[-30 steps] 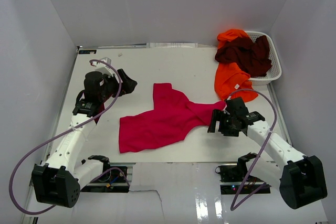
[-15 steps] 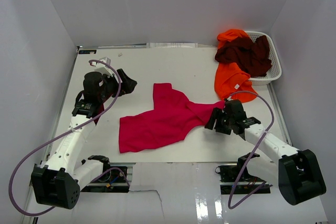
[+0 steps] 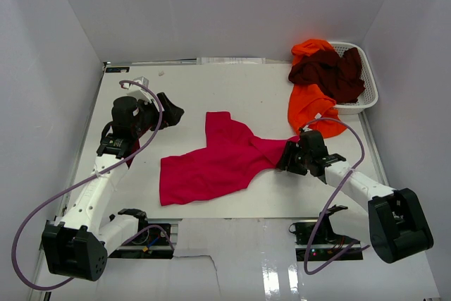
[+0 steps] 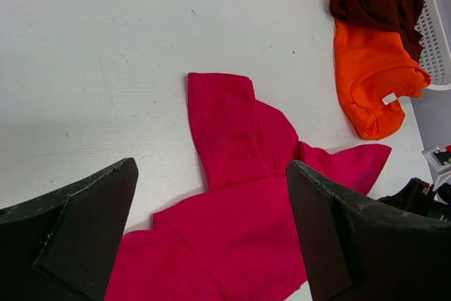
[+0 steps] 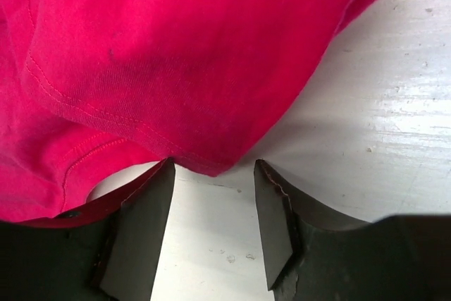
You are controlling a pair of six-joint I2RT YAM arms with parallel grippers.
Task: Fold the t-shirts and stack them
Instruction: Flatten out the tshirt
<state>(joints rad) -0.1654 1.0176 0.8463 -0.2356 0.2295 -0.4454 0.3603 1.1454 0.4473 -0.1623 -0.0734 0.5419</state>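
Observation:
The crimson-red t-shirt (image 3: 218, 160) lies crumpled flat on the white table (image 3: 239, 89); it also shows in the left wrist view (image 4: 246, 195) and the right wrist view (image 5: 176, 54). My right gripper (image 3: 290, 154) is open and low at the shirt's right sleeve; the hem edge lies just ahead of its fingertips (image 5: 215, 174). My left gripper (image 3: 171, 113) is open and empty, raised left of the shirt (image 4: 211, 202). The orange t-shirt (image 3: 310, 103) with its white neck label and the dark maroon t-shirt (image 3: 328, 72) hang over the basket's rim.
The white mesh laundry basket (image 3: 366, 86) stands at the back right corner. White walls enclose the table on three sides. Purple cables loop off both arms.
My right gripper has moved left and lowered, coming up to the red shirt's right sleeve edge. The left arm and the shirts have not moved.

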